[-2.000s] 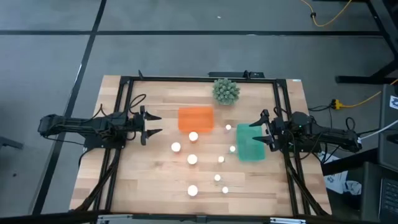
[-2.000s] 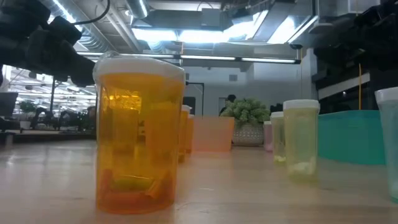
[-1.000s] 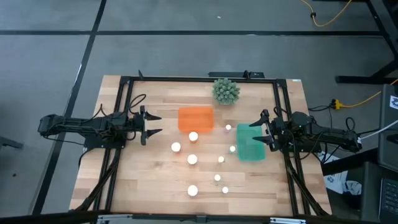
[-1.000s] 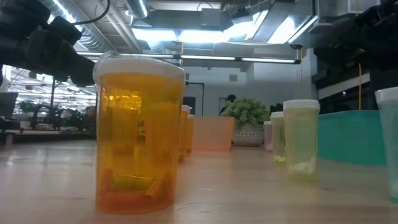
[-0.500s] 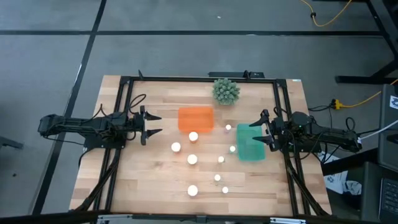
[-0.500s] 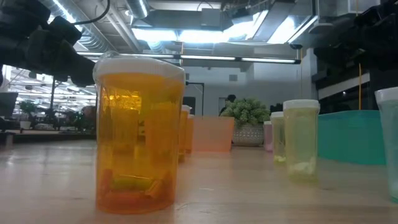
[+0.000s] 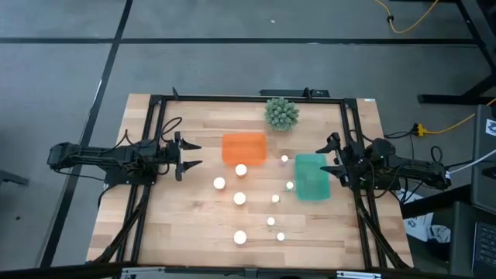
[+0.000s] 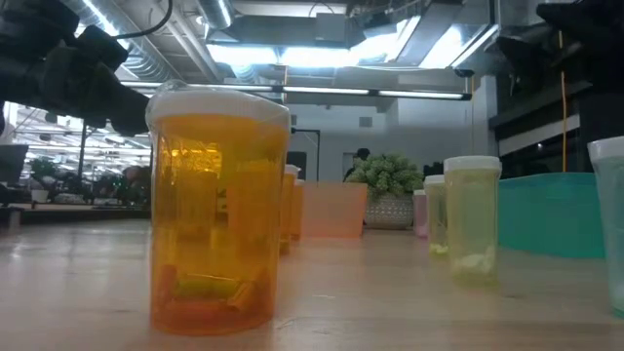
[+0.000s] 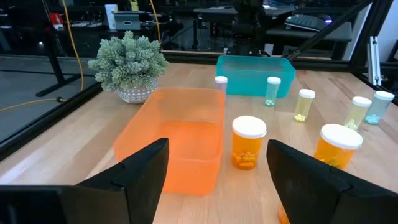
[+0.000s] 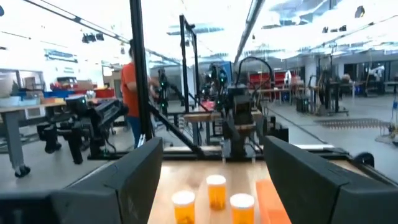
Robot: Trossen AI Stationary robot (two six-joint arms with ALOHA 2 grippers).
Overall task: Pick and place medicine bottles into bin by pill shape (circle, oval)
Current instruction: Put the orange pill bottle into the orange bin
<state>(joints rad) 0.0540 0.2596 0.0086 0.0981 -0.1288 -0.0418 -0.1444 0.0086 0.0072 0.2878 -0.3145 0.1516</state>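
Seen from above, the left pincer (image 7: 188, 155) sits at the left edge of the bench (image 7: 186, 225), its fingers spread apart and holding nothing. Just to its right lies the orange tray (image 7: 244, 147), and below that tray stand the wider white-capped medicine bottles (image 7: 240, 198), well apart from the pincer. The narrower bottles are scattered further right, between the wide ones and the teal tray (image 7: 311, 177). The spiky green plant (image 7: 282, 113) stands at the far edge, beyond both trays. The right pincer (image 7: 331, 158) hangs at the teal tray's right side, released and empty, its fingers over the tray's rim.

The overhead camera shows only caps; the low view shows what is beneath them. A wide amber bottle (image 8: 219, 210) stands close to the lens with orange pills at its bottom, and to its right a narrow pale yellow bottle (image 8: 472, 219) stands before the teal tray's wall.

The left wrist view looks between that arm's spread fingers (image 9: 143, 177) across the orange tray (image 9: 177, 137), which is empty, to two amber bottles (image 9: 248, 142) beside it and a row of narrow bottles (image 9: 303, 104) near the teal tray (image 9: 255, 74).

The right wrist view points level over the bench, catching three amber bottles (image 10: 215, 191) and, in the room behind, a person in an orange shirt (image 10: 130, 84).
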